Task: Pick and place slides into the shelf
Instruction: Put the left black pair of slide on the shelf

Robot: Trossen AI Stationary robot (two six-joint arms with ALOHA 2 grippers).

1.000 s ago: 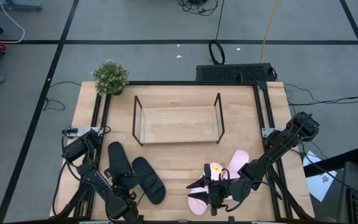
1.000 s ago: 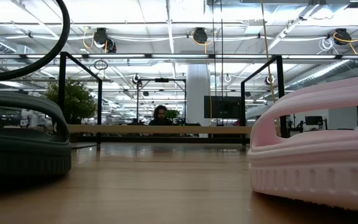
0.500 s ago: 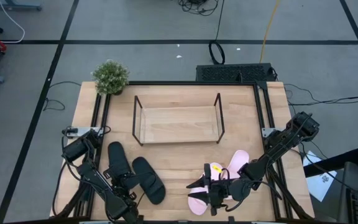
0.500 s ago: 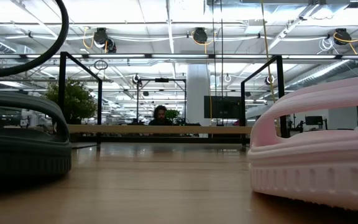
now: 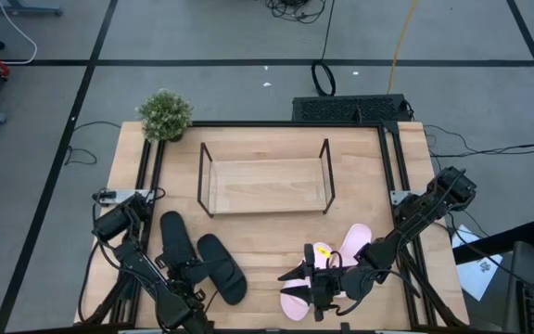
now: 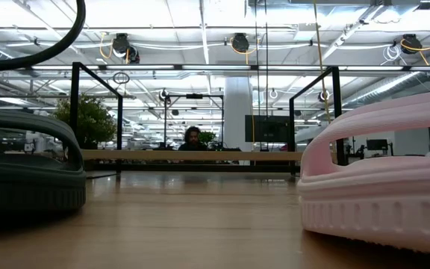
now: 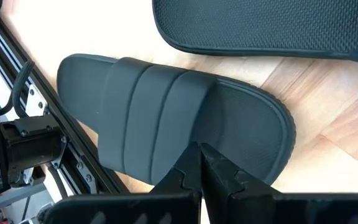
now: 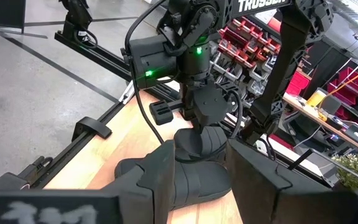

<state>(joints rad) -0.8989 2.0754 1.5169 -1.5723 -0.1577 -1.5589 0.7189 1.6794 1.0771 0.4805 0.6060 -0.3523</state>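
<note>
The only text that can be read is white letters "TROSSEN", partly cut off, on the dark left arm point(image 8: 272, 6) far across.

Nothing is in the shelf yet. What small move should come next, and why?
Probably open the left gripper over the black slide beneath it, to grasp it. Its fingers stand shut and empty, hovering above that slide at the table's near edge. The shelf holds no slides, and the left gripper sits shut over the black slides.
</note>
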